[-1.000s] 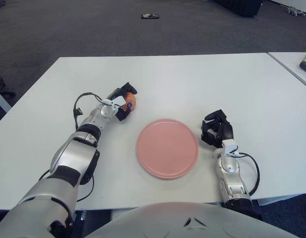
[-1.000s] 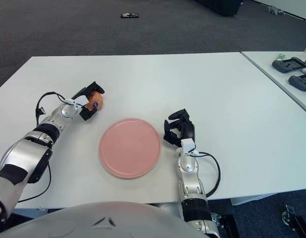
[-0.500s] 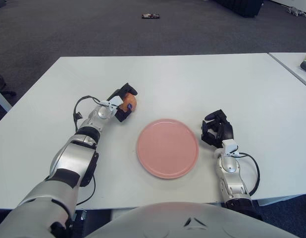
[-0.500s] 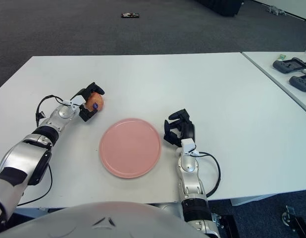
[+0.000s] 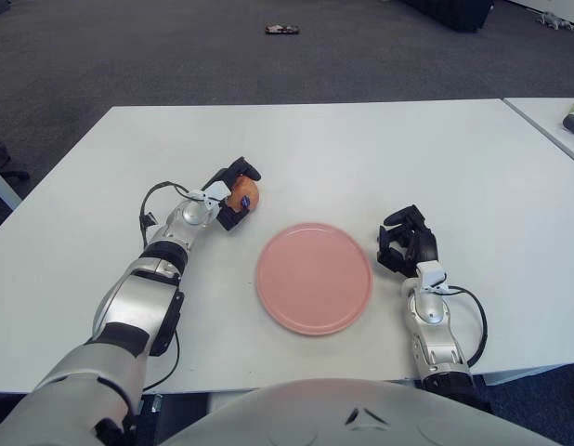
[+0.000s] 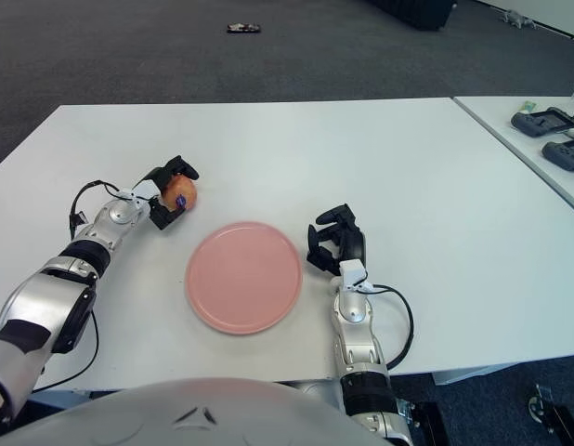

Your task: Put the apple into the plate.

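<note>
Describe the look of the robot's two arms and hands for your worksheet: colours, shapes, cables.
Both arms are rounded silver shells with black joint bands. The left hand and right hand have chunky black fingers on a silver-white wrist block. A thin black cable loops loosely beside each forearm.

Small orange-red apple (image 5: 243,194) with a purple sticker sits in my left hand (image 5: 228,192), left of the empty round pink plate (image 5: 314,277).

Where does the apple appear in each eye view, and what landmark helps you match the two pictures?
Left eye view: apple left of centre, in the left hand.
Right eye view: apple nearer the left edge, same grasp.
Shared landmark: the pink plate, lower right of the apple in both.
</note>
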Controlling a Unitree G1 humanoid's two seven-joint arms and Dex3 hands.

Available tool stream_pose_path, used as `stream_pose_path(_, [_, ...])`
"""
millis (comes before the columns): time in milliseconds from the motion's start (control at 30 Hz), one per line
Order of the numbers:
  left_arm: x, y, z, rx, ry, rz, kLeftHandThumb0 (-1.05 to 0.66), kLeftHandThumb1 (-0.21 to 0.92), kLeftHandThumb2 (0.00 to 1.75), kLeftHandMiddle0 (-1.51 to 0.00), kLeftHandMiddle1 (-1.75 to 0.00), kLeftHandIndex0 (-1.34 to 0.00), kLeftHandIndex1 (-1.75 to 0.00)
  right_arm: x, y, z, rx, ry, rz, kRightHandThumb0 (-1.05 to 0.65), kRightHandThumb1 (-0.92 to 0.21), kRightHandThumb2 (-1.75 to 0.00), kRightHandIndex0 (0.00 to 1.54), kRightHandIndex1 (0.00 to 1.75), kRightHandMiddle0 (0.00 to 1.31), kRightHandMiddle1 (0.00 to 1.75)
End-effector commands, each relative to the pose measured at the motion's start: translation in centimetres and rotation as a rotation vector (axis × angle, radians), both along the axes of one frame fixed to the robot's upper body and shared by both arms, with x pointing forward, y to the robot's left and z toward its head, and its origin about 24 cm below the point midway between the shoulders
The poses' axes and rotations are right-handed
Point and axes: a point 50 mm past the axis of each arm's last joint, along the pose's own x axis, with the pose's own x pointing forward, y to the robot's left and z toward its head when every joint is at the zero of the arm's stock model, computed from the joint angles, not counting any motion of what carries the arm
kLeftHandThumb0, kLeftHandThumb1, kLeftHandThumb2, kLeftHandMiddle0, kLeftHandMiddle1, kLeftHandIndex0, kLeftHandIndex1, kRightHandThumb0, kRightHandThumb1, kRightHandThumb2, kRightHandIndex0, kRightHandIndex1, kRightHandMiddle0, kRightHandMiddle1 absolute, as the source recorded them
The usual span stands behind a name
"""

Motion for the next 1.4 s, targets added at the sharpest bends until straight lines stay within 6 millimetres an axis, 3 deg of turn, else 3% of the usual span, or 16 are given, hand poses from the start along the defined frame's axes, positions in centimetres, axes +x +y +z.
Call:
stream_pose_path(0, [0.2,-0.3,1.4,-0.047,-0.065,-0.024,0.00,-0.10,1.75,-0.97,-1.61,-0.70,-1.75,0.2,-0.1,0.2,-0.013,-0.006,-0.002,-0.40,-0.59,-0.99,0.56,1.50,0.40,1.75])
stream_pose_path(833, [-3.2,-2.8,6.4,-0.120,-0.345,-0.173,0.00,-0.10,1.75,-0.97,-1.61,-0.70,-1.75,0.2,-0.3,0.0,-0.022,0.010,-0.006,-0.39,-0.62,-0.93,0.54,1.50,0.37,1.75])
stream_pose_path(1167, [-6.6,-4.7,8.5,-0.085,-0.489,-0.372,0.00,-0.11,1.74,-0.99,-1.57,-0.71,-1.75,0.2,-0.2,0.1,-0.021,0.001,-0.006,-0.39,-0.64,-0.91,0.55,1.48,0.36,1.75])
stream_pose_path(1367, [-7.7,-5.6,8.8,-0.088,-0.503,-0.495,0.00,-0.12,1.74,-0.99,-1.57,-0.71,-1.75,0.1,-0.1,0.2,-0.020,0.002,0.000,-0.39,-0.66,-0.88,0.54,1.48,0.35,1.75])
